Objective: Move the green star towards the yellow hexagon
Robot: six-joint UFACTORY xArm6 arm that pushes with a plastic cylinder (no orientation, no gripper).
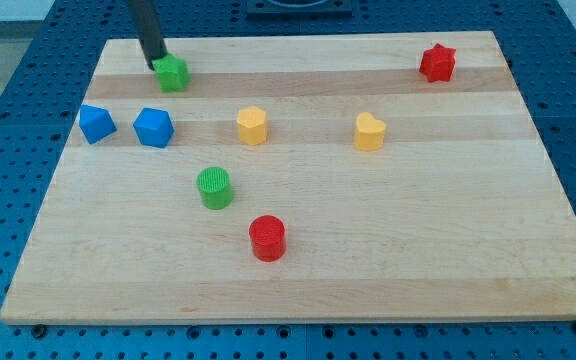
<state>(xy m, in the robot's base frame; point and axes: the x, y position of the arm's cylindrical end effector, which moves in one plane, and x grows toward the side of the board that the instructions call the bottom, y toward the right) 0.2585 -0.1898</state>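
Green star (173,73) sits near the worktop's (298,280) top-left corner. My tip (154,65) is touching or just short of the star's upper-left side; contact itself is too fine to confirm. The end effector is a plain rod: nothing that opens or closes, nothing held, it can only shove.

Placing the rest from the star:
- Yellow hexagon (252,126), the target, lies down and to the view's right, well apart.
- Yellow heart (369,131) is farther right on the same row as the hexagon.
- Blue cube (154,127) is almost straight below the star; a second blue block (96,123), shape unclear, is below and left.
- Green cylinder (214,187) and red cylinder (267,238) are lower still, beyond the hexagon's row.
- Red star (436,62) is far right, level with the green one.

Judgement on the step: the tip is already behind the star on the side away from the hexagon, so the line looks roughly right. Push diagonally down-right, keeping the rod on the line through the star's centre to the hexagon. A star has points, and an off-centre shove would likely spin it and let it slip off the tip. If it drifts downward it nears the blue cube, so correct early. Ease off before the star knocks the hexagon.
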